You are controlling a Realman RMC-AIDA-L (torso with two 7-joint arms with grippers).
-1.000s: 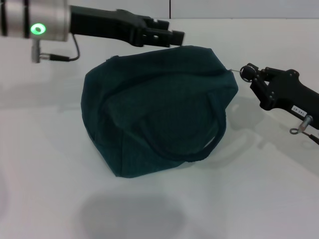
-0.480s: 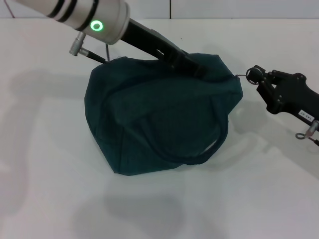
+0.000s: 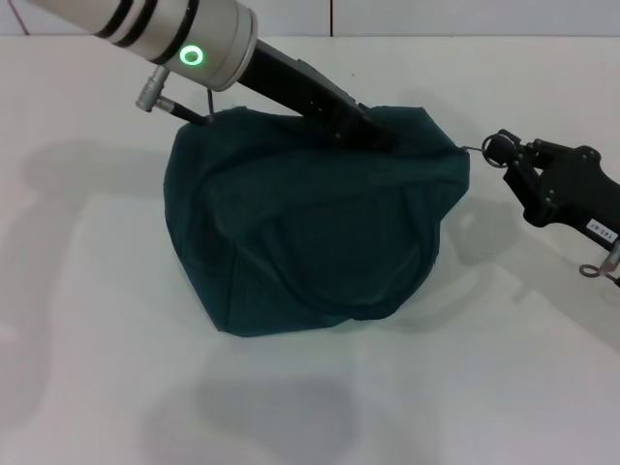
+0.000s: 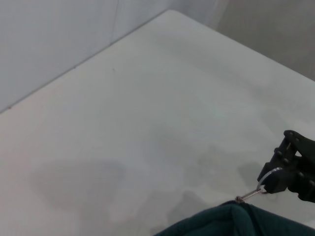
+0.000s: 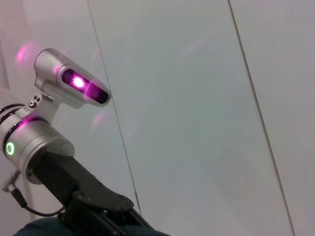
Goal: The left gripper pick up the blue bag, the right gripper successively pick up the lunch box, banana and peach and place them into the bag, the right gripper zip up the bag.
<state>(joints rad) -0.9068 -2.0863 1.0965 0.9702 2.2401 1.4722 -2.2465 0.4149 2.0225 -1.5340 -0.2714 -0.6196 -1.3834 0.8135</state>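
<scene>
The blue bag [image 3: 310, 223] sits bulging in the middle of the white table, dark teal, with its handle loop lying against its front. My left gripper [image 3: 376, 134] reaches in from the far left and presses onto the bag's top ridge, its tip sunk into the fabric. My right gripper [image 3: 496, 150] is at the bag's right end, shut on the metal zipper pull [image 3: 470, 149]. The left wrist view shows that ring [image 4: 263, 183] pinched in the black fingers [image 4: 290, 164] above the bag's corner [image 4: 236, 221]. The lunch box, banana and peach are out of view.
The white table [image 3: 97, 368] spreads wide around the bag, with its far edge meeting a pale wall. In the right wrist view the left arm [image 5: 74, 189] and its wrist camera [image 5: 74, 81] show against that wall.
The left arm swung down from above the bag onto its top ridge. The right gripper has drifted slightly right with the zipper pull, and the handle loop has settled flatter against the bag.
</scene>
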